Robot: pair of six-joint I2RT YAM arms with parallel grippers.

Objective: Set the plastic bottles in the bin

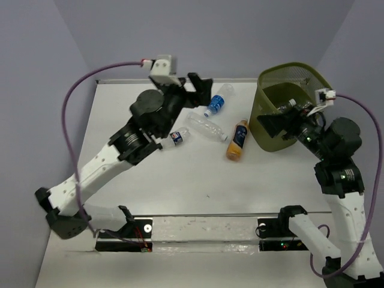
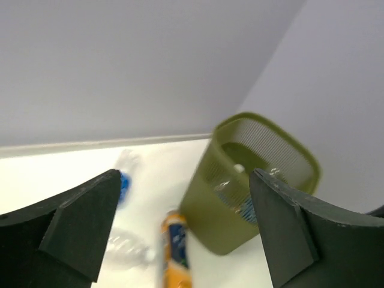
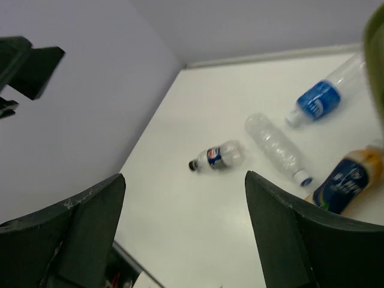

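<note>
**Four bottles loose on the table, both grippers empty**

Four plastic bottles are lying in a loose cluster left of the bin. There's a blue-labelled bottle point(image 1: 217, 101) at the back, a clear unlabelled bottle point(image 1: 207, 127) lying on a diagonal, an orange-filled bottle point(image 1: 237, 140) just beside the bin's wall, and a small dark-capped bottle point(image 1: 176, 137) right by the left arm. The olive mesh bin point(image 1: 294, 66) is standing upright at the far right, with a few bottles point(image 2: 240, 201) showing inside it.

The left gripper point(image 2: 185, 198) is hanging spread wide with nothing in it, up by the blue-labelled one, so I'm guessing it's lining up a pick. The right gripper point(image 3: 183, 198) is gaping too, carrying nothing, and hovering at the bin's near-left rim, which is where you'd let something drop in.

Room-wise, the white table point(image 1: 180, 192) is giving plenty of bare space in front of the cluster. The back edge is crowding the blue one though, and the orange one is hugging the bin, so it's tight on that side
</note>
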